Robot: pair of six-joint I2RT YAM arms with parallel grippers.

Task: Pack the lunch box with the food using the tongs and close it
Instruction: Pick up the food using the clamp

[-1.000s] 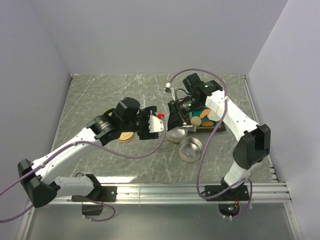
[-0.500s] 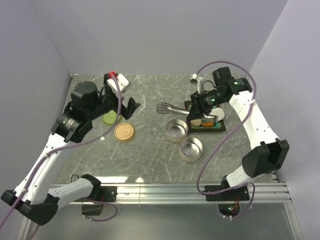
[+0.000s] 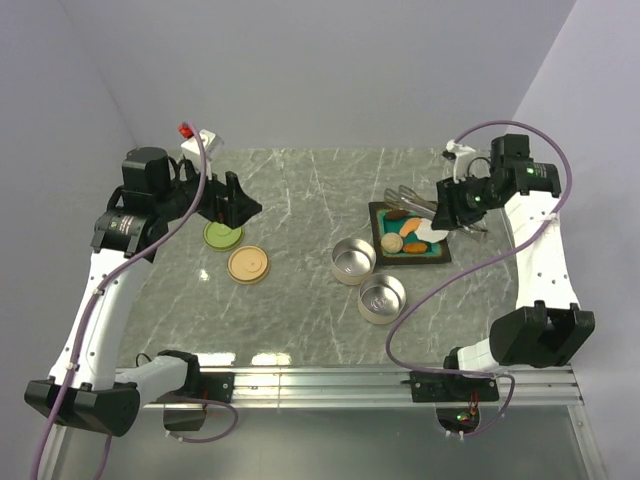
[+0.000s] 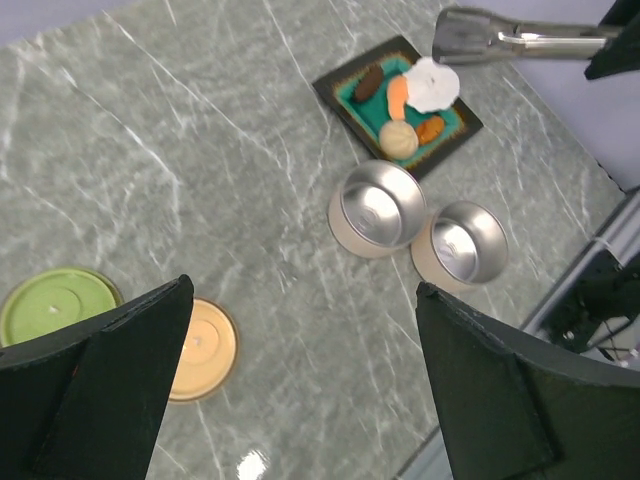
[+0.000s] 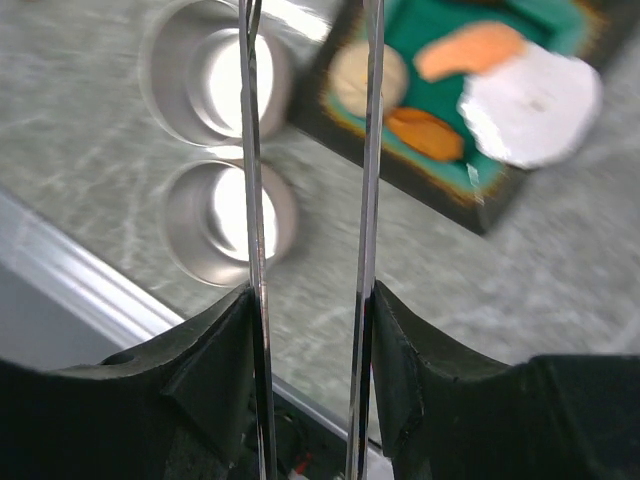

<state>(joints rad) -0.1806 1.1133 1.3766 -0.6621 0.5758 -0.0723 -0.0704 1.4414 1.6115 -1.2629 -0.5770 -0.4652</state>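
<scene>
Two slim silver arms of the tongs (image 5: 371,150) are pinched between the fingers (image 5: 215,350) of the right gripper (image 5: 310,300), which is closed on them only partway, so that the arms stand slightly apart and roughly parallel. The tongs are held in the air over the far edge of the teal tray (image 3: 408,257), and in the overhead view they reach leftward along that edge. All of the food (image 4: 398,95) is found on the tray: a dark brown oval, an orange oval, a white fried egg, a pale round piece and a small orange-brown piece, laid close together. Two open metal tins (image 4: 378,208) are set just beside the tray's near-left corner, close against each other, and their shiny bottoms are left bare. A tan lid (image 3: 248,265) and a green lid (image 3: 222,235) are laid flat well to the left of the tray, beyond the tins. The left gripper (image 3: 232,203) is held high over the green lid, well apart from the tray, with its jaws spread wide and gripping nothing.
</scene>
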